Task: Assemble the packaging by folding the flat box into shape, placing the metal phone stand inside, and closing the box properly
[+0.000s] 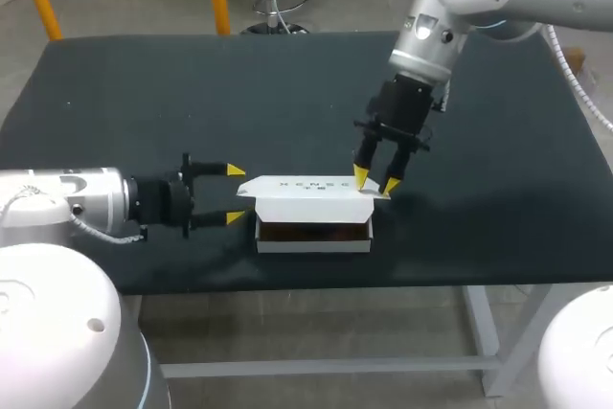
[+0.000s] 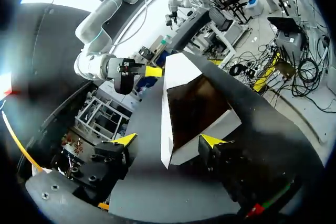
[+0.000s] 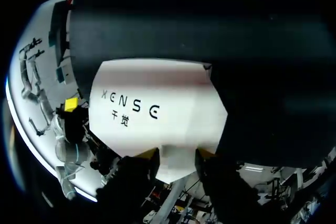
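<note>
The white box [image 1: 313, 235] sits near the front edge of the table [image 1: 144, 112], with its lid [image 1: 302, 193] half raised. The right gripper [image 1: 376, 180] is part open at the lid's end flap, and the left gripper [image 1: 233, 193] is wide open beside the box. If the thin flap slips out, the lid may spring open.

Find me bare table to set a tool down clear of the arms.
Free on the table: the far left, beyond the box, and the near-right stretch between box and table edge. Crowded: the front middle, where the open left gripper sits at the box's left end and the right gripper is part open at the lid.
</note>
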Controlling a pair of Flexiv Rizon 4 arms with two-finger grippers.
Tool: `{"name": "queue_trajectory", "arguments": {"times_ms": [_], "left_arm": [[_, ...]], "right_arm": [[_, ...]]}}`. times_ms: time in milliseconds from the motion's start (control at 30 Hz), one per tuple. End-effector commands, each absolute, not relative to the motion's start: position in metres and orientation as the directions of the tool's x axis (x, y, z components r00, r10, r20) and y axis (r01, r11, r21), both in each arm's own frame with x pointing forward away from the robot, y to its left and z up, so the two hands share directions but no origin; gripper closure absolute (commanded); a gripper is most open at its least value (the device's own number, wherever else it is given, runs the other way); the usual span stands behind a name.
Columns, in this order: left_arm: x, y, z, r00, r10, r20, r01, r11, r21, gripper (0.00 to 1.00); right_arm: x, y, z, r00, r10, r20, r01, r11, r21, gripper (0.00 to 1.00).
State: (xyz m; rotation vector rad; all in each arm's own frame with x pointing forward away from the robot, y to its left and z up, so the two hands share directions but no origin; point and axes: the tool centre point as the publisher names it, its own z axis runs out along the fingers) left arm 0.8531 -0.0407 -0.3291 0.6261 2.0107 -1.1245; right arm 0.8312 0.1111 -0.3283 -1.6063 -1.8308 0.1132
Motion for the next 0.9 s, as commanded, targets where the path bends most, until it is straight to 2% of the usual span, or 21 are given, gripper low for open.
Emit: {"name": "queue_trajectory", "arguments": {"times_ms": [33,100,267,433,500,533,900], "left_arm": [[0.832,-0.015,-0.301,-0.633,0.090,-0.769,0.670,0.562,-0.485,0.04],[0.829,-0.006,-0.293,-0.650,0.105,-0.753,0.653,0.583,-0.483,0.00],[0.824,0.009,-0.274,-0.734,0.171,-0.657,0.595,0.627,-0.502,0.00],[0.827,0.014,-0.266,-0.882,0.280,-0.380,0.459,0.694,-0.555,0.00],[0.829,0.012,-0.268,-0.910,0.297,-0.289,0.406,0.778,-0.479,0.00],[0.831,0.011,-0.271,-0.918,0.284,-0.276,0.372,0.856,-0.358,0.00],[0.831,0.011,-0.271,-0.918,0.284,-0.276,0.372,0.856,-0.358,0.00]], "right_arm": [[0.829,0.111,-0.331,0.003,0.900,0.436,0.844,0.231,-0.483,0.51],[0.828,0.111,-0.333,0.003,0.900,0.437,0.845,0.231,-0.482,0.51],[0.826,0.111,-0.335,0.002,0.899,0.437,0.849,0.229,-0.475,0.51],[0.824,0.110,-0.339,0.005,0.900,0.436,0.852,0.224,-0.473,0.51],[0.823,0.109,-0.340,0.007,0.900,0.436,0.854,0.221,-0.470,0.51],[0.823,0.109,-0.340,0.008,0.900,0.436,0.855,0.220,-0.470,0.51],[0.820,0.108,-0.345,0.024,0.887,0.461,0.859,0.218,-0.462,0.51]]}}
